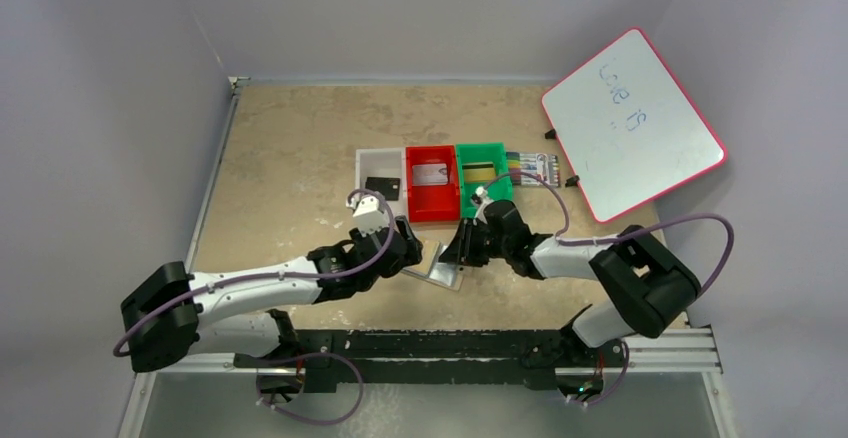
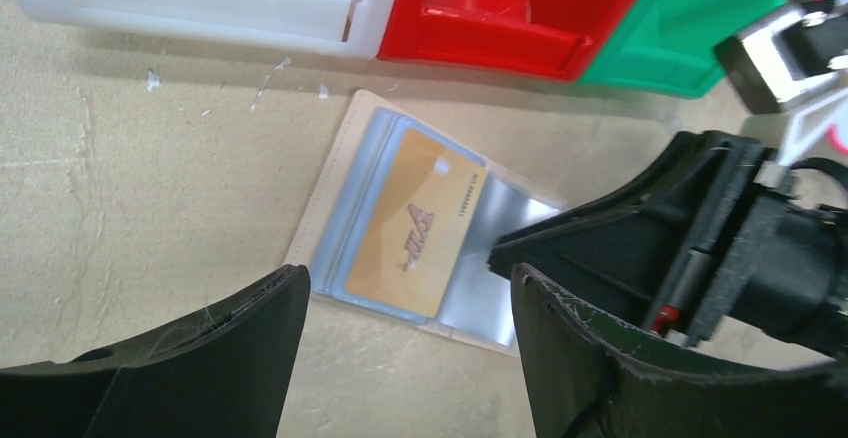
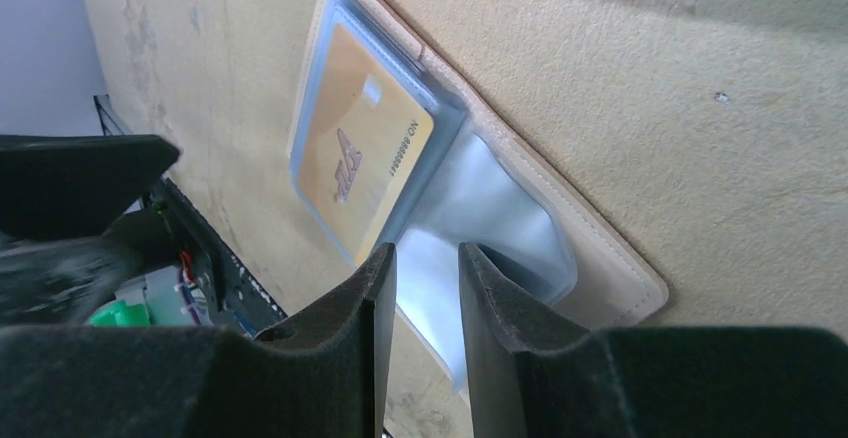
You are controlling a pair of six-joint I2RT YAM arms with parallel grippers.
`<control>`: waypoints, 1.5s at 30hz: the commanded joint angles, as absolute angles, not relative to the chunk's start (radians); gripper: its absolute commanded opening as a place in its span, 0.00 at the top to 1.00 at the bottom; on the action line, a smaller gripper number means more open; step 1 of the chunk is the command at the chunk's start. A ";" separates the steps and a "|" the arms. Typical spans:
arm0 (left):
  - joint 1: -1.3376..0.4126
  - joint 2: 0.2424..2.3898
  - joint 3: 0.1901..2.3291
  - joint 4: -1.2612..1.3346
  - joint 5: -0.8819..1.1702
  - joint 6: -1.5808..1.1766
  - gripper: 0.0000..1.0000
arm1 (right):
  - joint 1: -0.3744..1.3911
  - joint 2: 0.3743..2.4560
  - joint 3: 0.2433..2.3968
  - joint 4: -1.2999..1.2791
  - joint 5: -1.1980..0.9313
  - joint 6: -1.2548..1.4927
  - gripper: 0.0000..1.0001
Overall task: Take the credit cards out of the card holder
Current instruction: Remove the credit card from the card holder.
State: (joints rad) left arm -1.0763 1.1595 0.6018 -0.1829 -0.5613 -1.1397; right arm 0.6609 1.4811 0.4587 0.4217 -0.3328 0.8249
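The card holder (image 2: pixel 510 213) lies open on the counter (image 2: pixel 150 208), with one gold card (image 2: pixel 415 223) in a pocket yet to be removed. Left fingers (image 2: pixel 200 358) are spread above it. Right fingers (image 3: pixel 500 338) are narrowly parted at the other, seemingly empty pocket, gripping nothing.

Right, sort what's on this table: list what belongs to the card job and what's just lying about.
Job: card holder, gold card in its pocket, left claw, right claw, white bin, red bin, green bin, each bin with a card inside.
Lying about: marker pack, whiteboard.
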 commanded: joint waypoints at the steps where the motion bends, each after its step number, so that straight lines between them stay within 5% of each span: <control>1: -1.070 1.239 0.639 -0.174 -0.586 -1.096 0.26 | 0.666 1.526 0.414 0.515 -0.363 0.812 0.67; 20: -1.020 1.501 0.716 -0.060 -0.407 -0.956 0.35 | 0.664 1.584 0.453 0.571 -0.314 0.873 0.65; 30: -1.028 1.493 0.599 0.045 -0.305 -1.038 0.67 | 0.664 1.596 0.444 0.662 -0.369 0.883 0.70; 39: -1.107 1.430 0.564 0.059 -0.313 -1.114 0.82 | 0.664 1.536 0.398 0.706 -0.415 0.930 0.80; 45: -1.170 1.437 0.565 0.056 -0.345 -1.160 0.85 | 0.664 1.507 0.343 0.809 -0.466 0.984 0.95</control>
